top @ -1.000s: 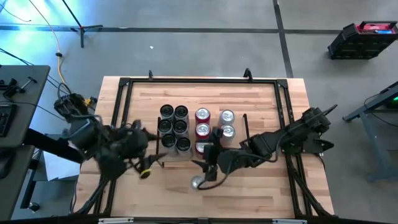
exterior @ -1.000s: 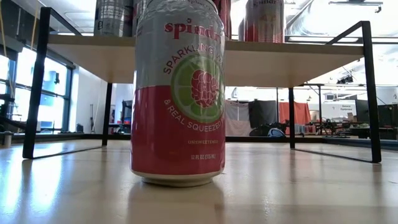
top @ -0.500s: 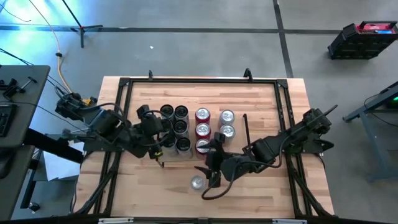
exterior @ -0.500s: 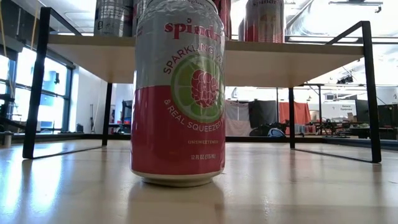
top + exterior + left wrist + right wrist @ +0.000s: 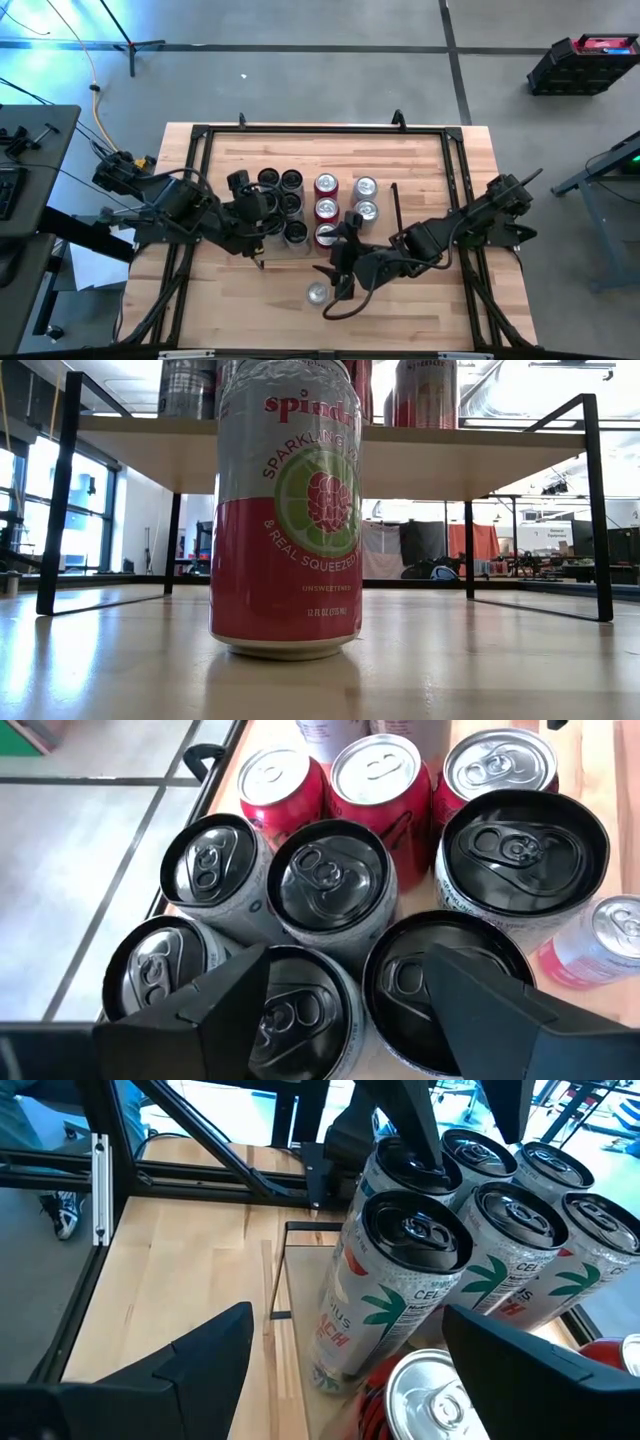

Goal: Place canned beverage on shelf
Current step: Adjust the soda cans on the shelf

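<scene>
As the right pincer (image 5: 334, 283) waits open, the left pincer (image 5: 268, 203) edges over black-topped cans (image 5: 291, 204).

Lighting even, bright overhead. Low view: backlit by windows (image 5: 20, 510), glare on tabletop (image 5: 480, 660), near can (image 5: 288, 510) sharp, bkgd soft. Wrist views: fingers blurred, edges slightly distorted.

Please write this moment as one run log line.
left end effector: open, above black-top cans on shelf | right end effector: open, empty | pink can: on table
</scene>
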